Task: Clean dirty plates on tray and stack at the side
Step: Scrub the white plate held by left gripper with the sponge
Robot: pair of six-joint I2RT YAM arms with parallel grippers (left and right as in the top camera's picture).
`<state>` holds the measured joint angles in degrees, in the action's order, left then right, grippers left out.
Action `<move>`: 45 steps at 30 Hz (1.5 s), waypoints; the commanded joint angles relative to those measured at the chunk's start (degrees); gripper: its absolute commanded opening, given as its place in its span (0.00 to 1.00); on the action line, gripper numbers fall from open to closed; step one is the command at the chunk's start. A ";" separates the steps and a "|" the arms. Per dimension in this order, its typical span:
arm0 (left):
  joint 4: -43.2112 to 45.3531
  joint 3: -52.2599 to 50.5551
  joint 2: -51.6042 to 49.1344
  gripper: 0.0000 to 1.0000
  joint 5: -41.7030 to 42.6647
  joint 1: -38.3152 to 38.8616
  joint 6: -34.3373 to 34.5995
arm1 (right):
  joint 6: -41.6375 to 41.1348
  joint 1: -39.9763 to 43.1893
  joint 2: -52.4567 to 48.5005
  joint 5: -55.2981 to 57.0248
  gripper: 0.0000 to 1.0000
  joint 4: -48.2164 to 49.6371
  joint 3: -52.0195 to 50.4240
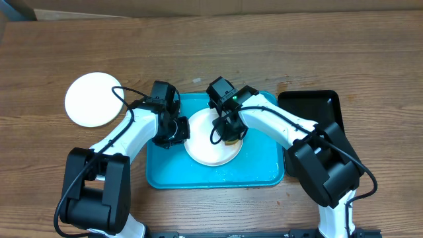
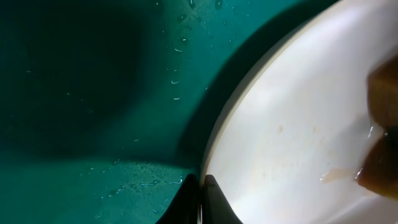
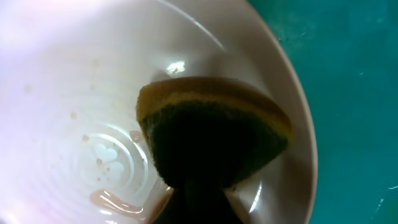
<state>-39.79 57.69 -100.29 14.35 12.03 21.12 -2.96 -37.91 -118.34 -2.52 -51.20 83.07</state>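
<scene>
Scrubbing step: in the tray [image 1: 165, 175], mid-desk toward the front edge, the left end effector [image 2: 200, 193] pinches the rim of the smudged plate [image 1: 206, 149] while the right end effector [image 1: 229, 134], clamped on a sponge [image 3: 211, 130], likely must next wipe off the brown film.

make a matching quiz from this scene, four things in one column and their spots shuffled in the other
Things
1 sponge
2 black tray
3 lone white plate
4 turquoise tray

Spots
a on bare wood, left of the turquoise tray
b under the smudged plate
c on the smudged plate
d right of the turquoise tray

Pairs: 1-c, 2-d, 3-a, 4-b
</scene>
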 commanded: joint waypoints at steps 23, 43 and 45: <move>0.92 -0.33 0.28 0.04 0.09 0.37 0.76 | 1.70 -1.88 0.26 -4.85 0.19 -3.61 -1.81; 1.11 -0.33 0.28 0.04 0.09 0.37 0.79 | 1.62 -1.90 0.24 -10.05 0.04 -4.28 -1.81; 1.11 -0.33 0.28 0.04 0.09 0.37 0.76 | 5.66 -2.01 0.26 -16.20 0.04 -3.76 -1.81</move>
<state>-39.29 57.67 -100.29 14.35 12.03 21.10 -1.13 -39.35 -118.10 -8.60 -55.68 82.67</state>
